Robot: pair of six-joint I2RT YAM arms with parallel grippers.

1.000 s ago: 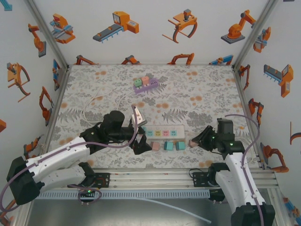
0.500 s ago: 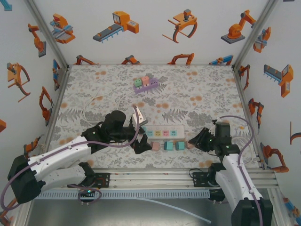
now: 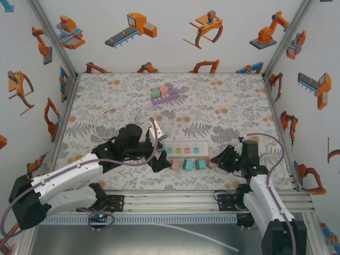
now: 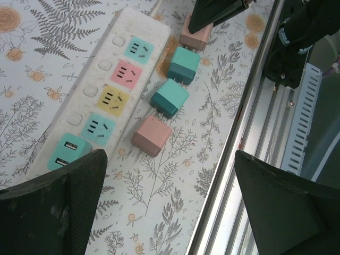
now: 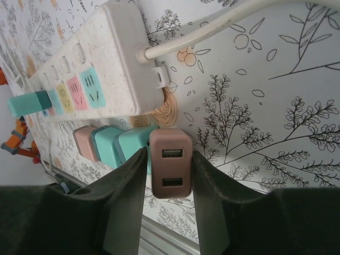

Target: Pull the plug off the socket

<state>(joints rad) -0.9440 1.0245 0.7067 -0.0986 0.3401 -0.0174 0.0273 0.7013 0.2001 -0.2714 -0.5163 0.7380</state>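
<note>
I can't read any print on the white power strip (image 4: 87,87); its sockets are plain teal, pink and yellow faces. 4 plugs lie unplugged in a row just beside its near edge. My right gripper (image 5: 169,155) closely flanks the pink plug (image 5: 170,172) with 2 USB ports, at the cord end; I cannot tell whether it pinches. My left gripper (image 4: 170,170) hangs spread wide over the other end. A purple block tray (image 3: 163,96) sits well beyond.
</note>
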